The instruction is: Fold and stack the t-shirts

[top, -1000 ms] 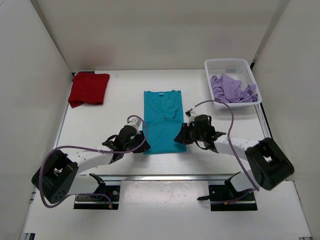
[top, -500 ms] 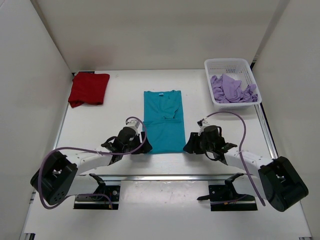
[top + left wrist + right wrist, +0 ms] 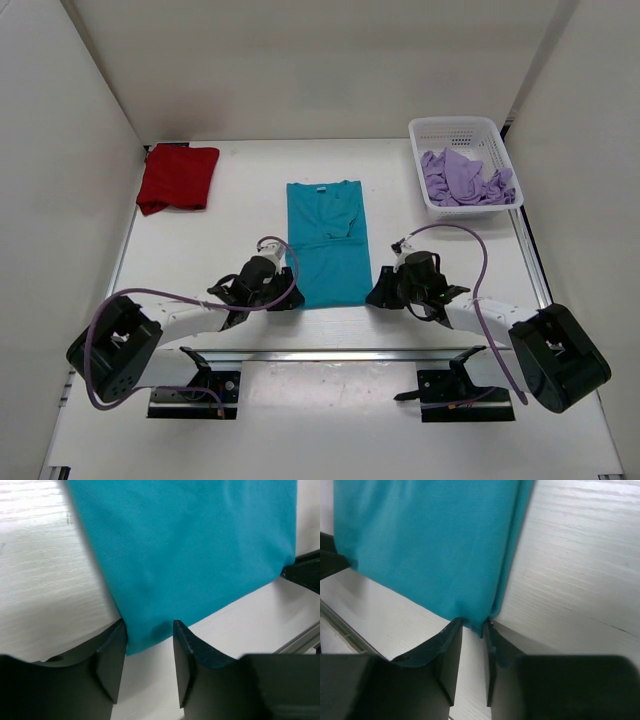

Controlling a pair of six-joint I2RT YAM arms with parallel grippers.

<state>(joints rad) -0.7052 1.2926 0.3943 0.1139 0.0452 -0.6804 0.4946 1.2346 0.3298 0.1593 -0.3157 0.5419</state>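
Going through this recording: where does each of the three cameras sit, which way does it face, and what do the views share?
Top external: above and behind the bases, looking down over the table; left arm and right arm show, flanking the teal t-shirt.
Left wrist: on the left arm, facing the shirt's near left corner, which lies between the fingers of the left end effector.
Right wrist: on the right arm, facing the near right corner, between the fingers of the right end effector.
Shared: all three show the shirt's near hem.
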